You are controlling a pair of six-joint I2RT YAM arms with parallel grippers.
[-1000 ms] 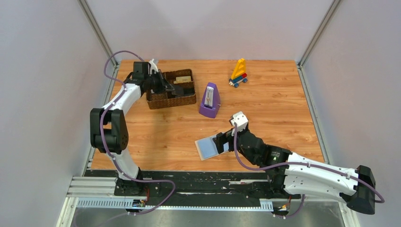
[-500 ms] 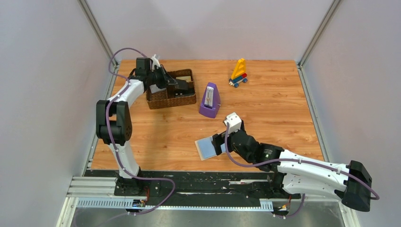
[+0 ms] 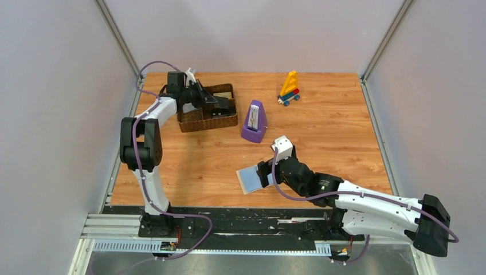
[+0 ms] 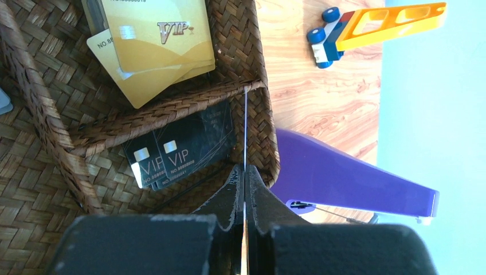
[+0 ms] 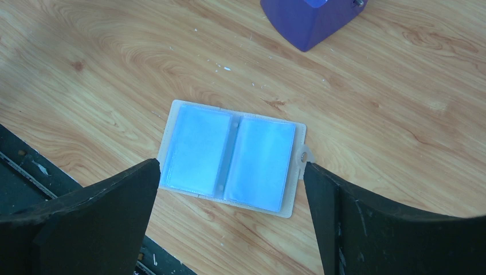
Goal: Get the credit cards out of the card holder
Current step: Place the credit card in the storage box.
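Note:
The light-blue card holder lies open and flat near the table's front edge; in the right wrist view both of its visible sleeves show no cards. My right gripper is open just above it, jaws wide at the holder's two short sides. My left gripper hangs over the brown woven tray and is shut on a thin card seen edge-on; its colour cannot be told. Tan cards lie in the tray's far compartment and black cards in the near one.
A purple metronome stands between the tray and the card holder and shows beside the tray's wall in the left wrist view. A yellow, red and blue toy stands at the back. Grey walls enclose the table.
My left gripper has shifted a little to the right over the tray, its elbow drawn back. My right gripper has slid slightly left toward the card holder, then held still.

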